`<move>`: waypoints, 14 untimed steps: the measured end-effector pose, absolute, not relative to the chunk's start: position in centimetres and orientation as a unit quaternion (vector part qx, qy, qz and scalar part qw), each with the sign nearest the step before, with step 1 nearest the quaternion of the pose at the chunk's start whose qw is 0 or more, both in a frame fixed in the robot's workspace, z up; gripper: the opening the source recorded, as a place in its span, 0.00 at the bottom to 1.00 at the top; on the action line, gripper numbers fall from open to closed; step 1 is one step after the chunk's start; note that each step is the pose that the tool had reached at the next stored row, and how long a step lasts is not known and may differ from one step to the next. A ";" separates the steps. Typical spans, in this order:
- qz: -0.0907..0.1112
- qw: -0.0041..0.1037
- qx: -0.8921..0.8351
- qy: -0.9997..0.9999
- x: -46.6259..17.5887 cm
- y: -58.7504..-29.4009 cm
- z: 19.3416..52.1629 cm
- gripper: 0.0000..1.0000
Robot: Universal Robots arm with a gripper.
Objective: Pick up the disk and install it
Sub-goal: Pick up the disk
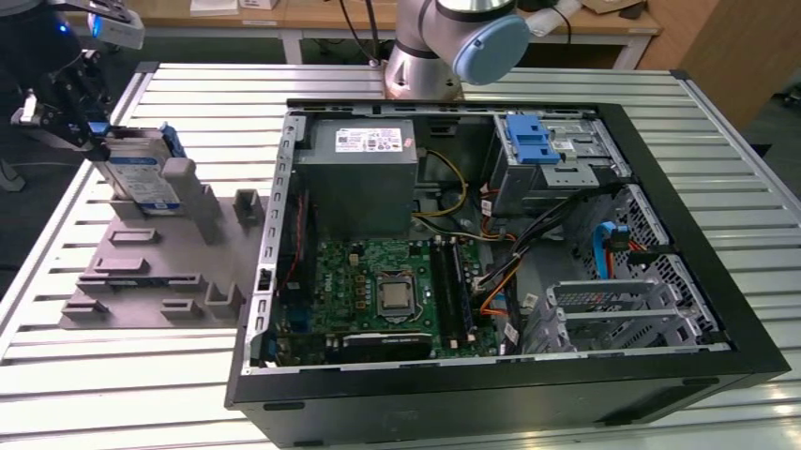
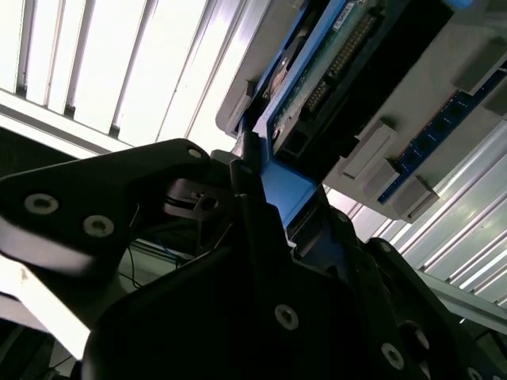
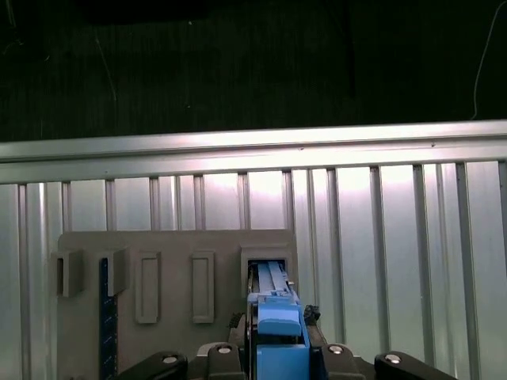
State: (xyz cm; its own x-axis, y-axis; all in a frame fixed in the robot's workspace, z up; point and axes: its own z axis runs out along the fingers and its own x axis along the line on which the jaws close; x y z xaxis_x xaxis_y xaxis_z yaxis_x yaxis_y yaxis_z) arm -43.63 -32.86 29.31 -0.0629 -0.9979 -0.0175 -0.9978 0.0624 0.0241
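While the disk [image 1: 135, 176] stands on edge in a slot of the grey rack [image 1: 175, 272], on the counter [image 1: 126, 384] at the exterior view's left and beside the open computer case [image 1: 501, 398], the jaws are clamped on its blue end tab [image 3: 279, 332], seen in the first wrist view.

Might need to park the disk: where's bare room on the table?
Bare table lies at the exterior view's lower left, bordered by the grey holder and the case. A narrow strip borders the case at the view's right. Inside the case is crowded. The fingers grip the disk.
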 end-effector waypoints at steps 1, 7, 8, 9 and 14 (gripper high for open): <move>-0.015 0.002 0.684 -0.729 -43.6 -32.9 29.3 0.37; -0.015 0.002 0.685 -0.729 -43.6 -32.9 29.3 0.37; -0.015 0.002 0.685 -0.729 -43.6 -32.9 29.3 0.37; -0.015 0.002 0.685 -0.729 -43.6 -32.9 29.3 0.37; -0.015 0.002 0.692 -0.722 -43.6 -32.9 29.3 0.37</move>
